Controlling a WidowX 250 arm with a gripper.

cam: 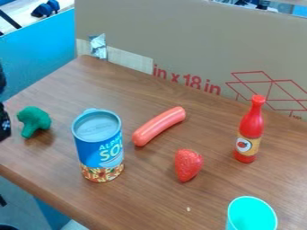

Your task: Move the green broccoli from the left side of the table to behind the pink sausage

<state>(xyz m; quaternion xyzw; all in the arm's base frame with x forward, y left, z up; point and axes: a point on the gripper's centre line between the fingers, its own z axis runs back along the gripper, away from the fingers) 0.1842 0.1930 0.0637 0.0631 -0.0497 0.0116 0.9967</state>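
You have a solid green toy broccoli (35, 119) toward the left of your view, on the brown wood-grain tabletop (146, 197); its rounded, lumpy head points up and its short, thick stem down and slightly left in your view; it sits left of the blue can (99, 150), near but not touching it.

The arm (3, 123) is black, with small whitish markings (6, 124).

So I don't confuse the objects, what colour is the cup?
The cup is bright turquoise, seen best in the camera view.
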